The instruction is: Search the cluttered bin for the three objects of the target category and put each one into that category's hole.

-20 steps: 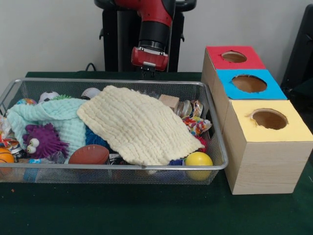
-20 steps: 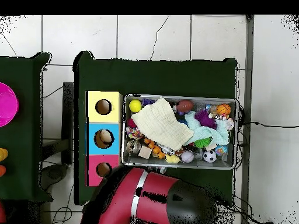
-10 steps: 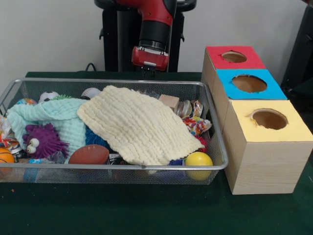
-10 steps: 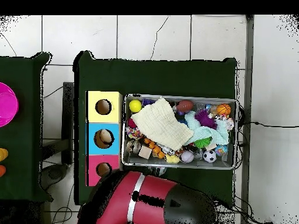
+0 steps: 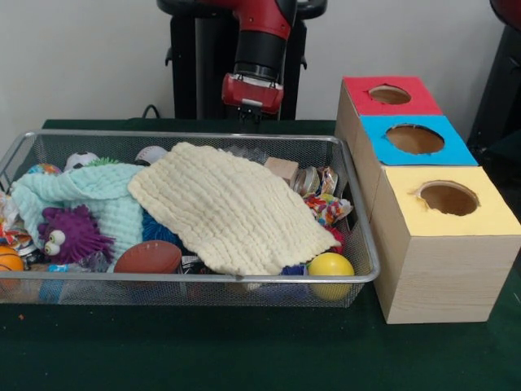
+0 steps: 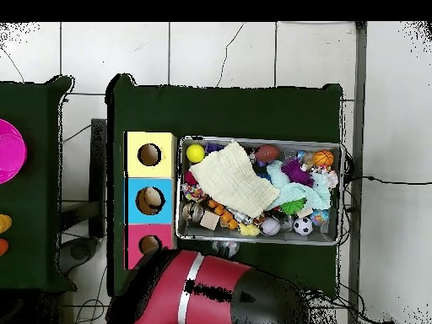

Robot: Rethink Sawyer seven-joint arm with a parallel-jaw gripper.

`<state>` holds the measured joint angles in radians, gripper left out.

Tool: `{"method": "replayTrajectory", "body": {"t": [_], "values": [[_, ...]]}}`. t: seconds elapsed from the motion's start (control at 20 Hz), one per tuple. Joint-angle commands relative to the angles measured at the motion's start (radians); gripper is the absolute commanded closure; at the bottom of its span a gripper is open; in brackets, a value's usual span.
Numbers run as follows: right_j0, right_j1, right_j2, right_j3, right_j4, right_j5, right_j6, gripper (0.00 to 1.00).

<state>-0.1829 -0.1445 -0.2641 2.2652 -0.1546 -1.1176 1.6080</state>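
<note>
- The gripper [image 5: 249, 120] hangs behind the bin's far rim; I can't tell how it is set.
- Just below it sits the wire bin [image 5: 358, 236], a cream cloth [image 5: 228, 208] covering the toys.
- Off to its side stand the red [image 5: 391, 94], blue [image 5: 415, 138] and yellow holes [image 5: 448, 198].

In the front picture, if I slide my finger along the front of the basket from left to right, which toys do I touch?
Orange ball → purple fuzzy monster → brown football → yellow ball.
</note>
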Motion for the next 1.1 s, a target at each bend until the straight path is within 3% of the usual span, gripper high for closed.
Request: {"method": "replayTrajectory", "body": {"t": [0.05, 0.3, 0.55, 1.1], "values": [[0.025, -0.018, 0.072, -0.02, 0.105, 0.112, 0.223, 1.0], [0.032, -0.001, 0.068, -0.03, 0.107, 0.098, 0.234, 1.0], [0.045, -0.038, 0.067, 0.01, 0.121, 0.109, 0.24, 1.0], [0.07, -0.221, 0.063, 0.134, 0.149, 0.223, 0.228, 1.0]]}}
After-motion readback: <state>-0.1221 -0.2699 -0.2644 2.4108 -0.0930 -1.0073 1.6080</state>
